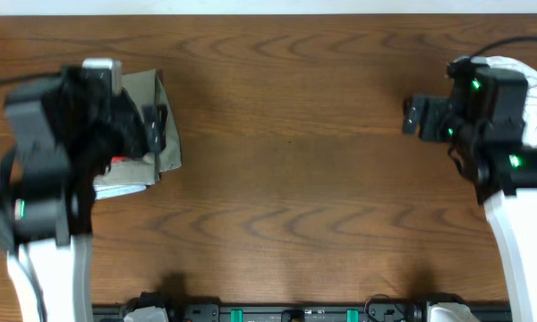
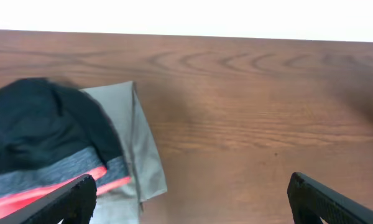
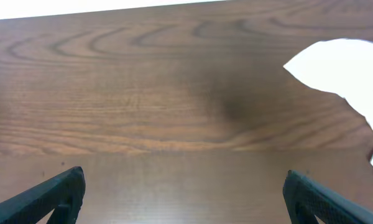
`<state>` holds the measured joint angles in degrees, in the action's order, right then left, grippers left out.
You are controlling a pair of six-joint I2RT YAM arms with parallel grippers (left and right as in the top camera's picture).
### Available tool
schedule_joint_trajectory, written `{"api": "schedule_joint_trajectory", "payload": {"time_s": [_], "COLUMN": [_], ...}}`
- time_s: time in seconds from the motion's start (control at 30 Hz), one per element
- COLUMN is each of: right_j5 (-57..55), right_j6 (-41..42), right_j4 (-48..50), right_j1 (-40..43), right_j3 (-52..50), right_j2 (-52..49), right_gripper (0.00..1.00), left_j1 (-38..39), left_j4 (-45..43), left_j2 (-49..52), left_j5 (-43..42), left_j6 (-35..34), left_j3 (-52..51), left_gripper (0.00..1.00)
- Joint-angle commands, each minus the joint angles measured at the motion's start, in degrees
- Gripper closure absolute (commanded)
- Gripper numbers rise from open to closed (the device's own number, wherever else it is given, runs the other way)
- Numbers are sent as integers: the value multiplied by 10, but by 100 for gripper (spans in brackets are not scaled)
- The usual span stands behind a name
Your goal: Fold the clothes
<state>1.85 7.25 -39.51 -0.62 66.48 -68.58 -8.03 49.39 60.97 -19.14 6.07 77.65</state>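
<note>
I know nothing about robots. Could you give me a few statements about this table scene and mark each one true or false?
1. The left gripper and right gripper are both open and empty. True.
2. The black leggings lie under the khaki trousers. False: they lie on top.
3. The white garment lies in the middle of the table. False: it lies at the right edge.
4. The leggings' waistband has a coral-red edge. True.
</note>
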Motion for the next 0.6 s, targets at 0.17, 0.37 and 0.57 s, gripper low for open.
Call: {"api": "schedule_joint_trajectory", "payload": {"time_s": [0.17, 0.37, 0.57], "right_j5": [-104, -124, -123], "right_j6": [73, 142, 141], "right_j4": [27, 27, 8], "right_j1": [-40, -42, -42], "right_j3": [-199, -309, -369], "right_j2": [225, 342, 349], "right_gripper": [1, 1, 1], "left_j1": [0, 0, 0], "left_j4": [-41, -87, -6], "left_j2": [-219, -302, -298], "left_j5": [21, 32, 32], "left_j6": [-23, -22, -22], "left_j3": [-171, -275, -280], "left_gripper": [2, 2, 2]}}
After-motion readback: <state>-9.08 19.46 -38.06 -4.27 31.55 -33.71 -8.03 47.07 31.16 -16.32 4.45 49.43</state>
